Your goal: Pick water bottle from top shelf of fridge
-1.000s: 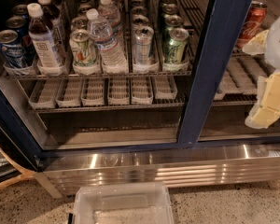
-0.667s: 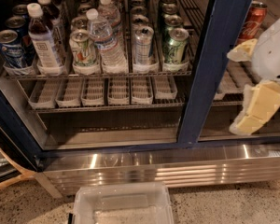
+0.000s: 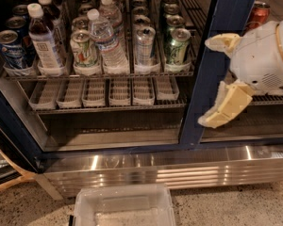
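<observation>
A clear ribbed water bottle with a white cap stands at the front of a lane on the top shelf of the fridge. A second water bottle stands behind it. My gripper is at the right, in front of the dark blue door post, well to the right of the bottles. Its two pale fingers are spread wide apart and hold nothing.
A dark-liquid bottle and green-and-silver cans flank the water bottle. Empty pale trays line the lower rack. A red can stands behind the right door. A clear plastic bin sits on the floor below the steel base panel.
My gripper has moved left from the right edge, further into view, now in front of the blue door post. The bottles and cans have not moved.
</observation>
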`<state>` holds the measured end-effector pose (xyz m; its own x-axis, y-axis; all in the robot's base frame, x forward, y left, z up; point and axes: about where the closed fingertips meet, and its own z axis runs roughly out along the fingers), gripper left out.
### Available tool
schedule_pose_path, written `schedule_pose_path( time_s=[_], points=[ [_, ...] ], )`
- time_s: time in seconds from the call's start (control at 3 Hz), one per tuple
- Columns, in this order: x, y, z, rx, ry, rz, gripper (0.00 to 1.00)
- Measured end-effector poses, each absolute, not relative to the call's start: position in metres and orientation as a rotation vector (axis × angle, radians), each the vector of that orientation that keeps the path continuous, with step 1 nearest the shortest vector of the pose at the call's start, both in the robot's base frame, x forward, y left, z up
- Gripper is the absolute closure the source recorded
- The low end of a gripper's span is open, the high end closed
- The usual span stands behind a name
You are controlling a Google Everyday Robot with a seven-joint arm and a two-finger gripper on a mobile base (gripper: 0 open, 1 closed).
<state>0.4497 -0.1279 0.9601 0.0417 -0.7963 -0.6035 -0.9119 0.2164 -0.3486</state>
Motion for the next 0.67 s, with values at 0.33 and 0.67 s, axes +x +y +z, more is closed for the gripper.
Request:
schedule_pose_path(
  time_s=[0.33,0.67],
  points=[
    [0.453,-0.107,0.972,-1.527,1.650,0.220,0.00],
    [0.453,-0.085,0.981,-1.496,1.556,0.264,0.00]
  ],
)
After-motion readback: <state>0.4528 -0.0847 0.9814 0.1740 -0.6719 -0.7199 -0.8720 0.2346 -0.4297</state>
